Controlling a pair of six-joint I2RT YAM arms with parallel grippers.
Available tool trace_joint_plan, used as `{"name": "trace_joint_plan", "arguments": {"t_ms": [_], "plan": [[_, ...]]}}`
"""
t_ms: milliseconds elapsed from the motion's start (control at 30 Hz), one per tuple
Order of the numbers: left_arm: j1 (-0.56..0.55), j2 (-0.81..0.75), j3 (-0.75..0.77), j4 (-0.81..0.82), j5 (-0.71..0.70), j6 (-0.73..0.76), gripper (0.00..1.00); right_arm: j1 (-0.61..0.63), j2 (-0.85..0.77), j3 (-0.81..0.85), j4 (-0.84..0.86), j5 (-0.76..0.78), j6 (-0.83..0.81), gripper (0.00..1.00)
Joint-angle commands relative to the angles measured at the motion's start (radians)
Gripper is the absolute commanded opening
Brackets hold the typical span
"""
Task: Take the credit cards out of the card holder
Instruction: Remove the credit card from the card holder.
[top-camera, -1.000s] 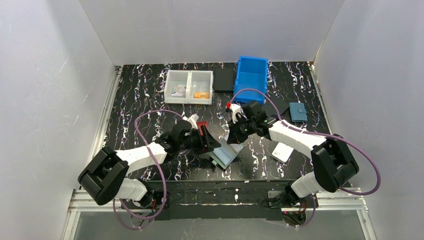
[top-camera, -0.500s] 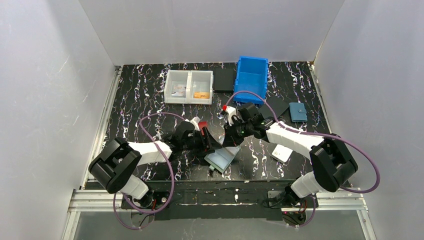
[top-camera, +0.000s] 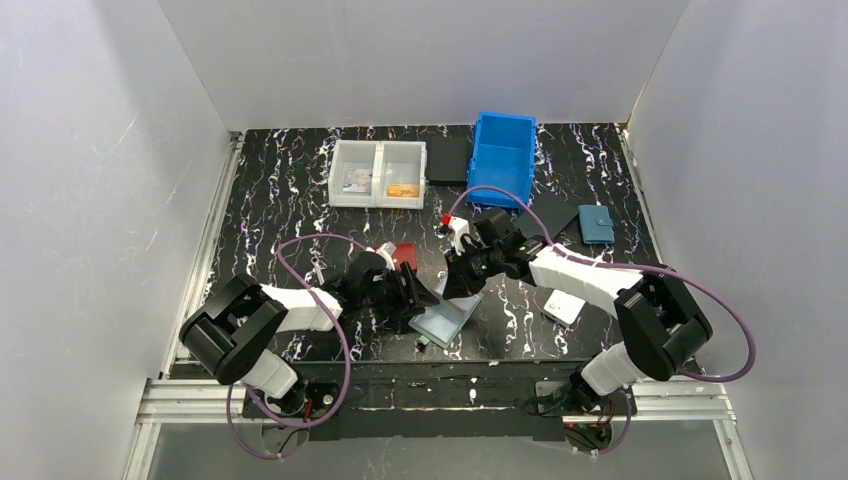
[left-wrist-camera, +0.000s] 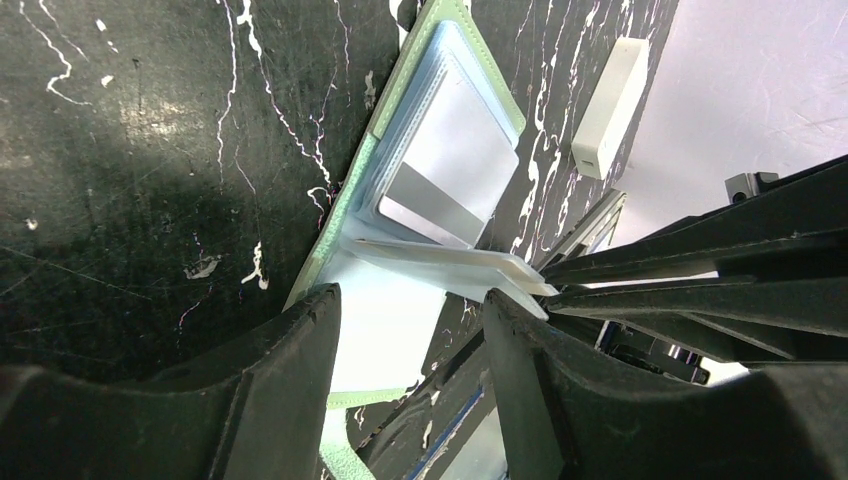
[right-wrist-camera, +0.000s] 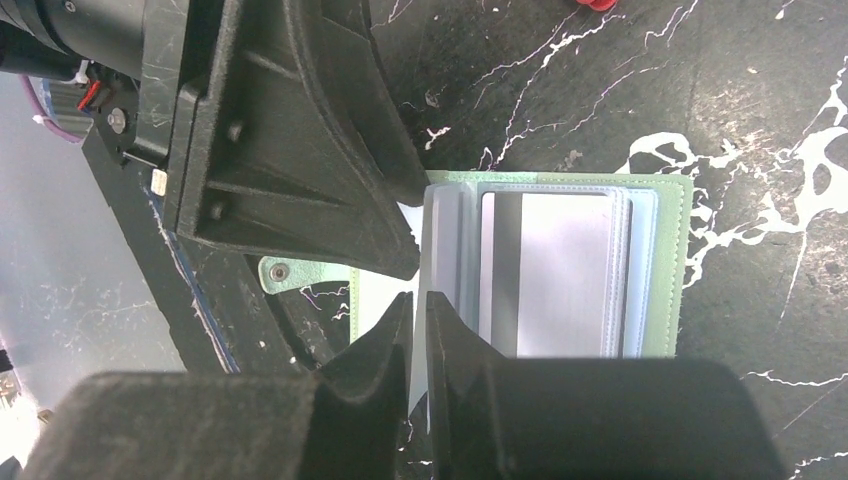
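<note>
The marbled tabletop (top-camera: 290, 200) carries the card holder (top-camera: 445, 320), open near its front edge. Our left claw (left-wrist-camera: 410, 305) straddles it, released; our right claw (right-wrist-camera: 418, 300) is clenched on one clear sleeve (left-wrist-camera: 450, 263). A credit card (right-wrist-camera: 560, 275) sits pocketed.

**A:** We're logging the sage-green card holder (top-camera: 446, 322) lying open, inner side up, on the table (top-camera: 290, 200) near its front middle.

**B:** Agreed. We're seeing a silver-grey card (right-wrist-camera: 565, 270) with a darker stripe sitting in its pale blue sleeves. One sleeve leaf (left-wrist-camera: 450, 265) is standing lifted. The snap tab (right-wrist-camera: 300, 275) is sticking out sideways.
</note>
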Motion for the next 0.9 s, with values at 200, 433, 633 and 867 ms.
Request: {"name": "trace_joint_plan", "arguments": {"t_ms": [200, 433, 633, 867], "plan": [[-0.001, -0.052, -0.063, 0.028, -0.028, 0.007, 0.53, 0.035, 0.036, 0.015, -0.03, 0.008, -0.044, 0.17], [0.002, -0.062, -0.083, 0.037, -0.027, 0.005, 0.53, 0.067, 0.054, 0.035, -0.067, 0.068, -0.085, 0.17], [0.004, -0.079, -0.103, 0.048, -0.025, 0.007, 0.53, 0.082, 0.057, 0.042, -0.078, 0.1, -0.098, 0.17], [0.004, -0.236, -0.166, 0.062, -0.014, 0.007, 0.57, 0.137, 0.049, 0.061, -0.101, 0.189, -0.159, 0.01]]}}
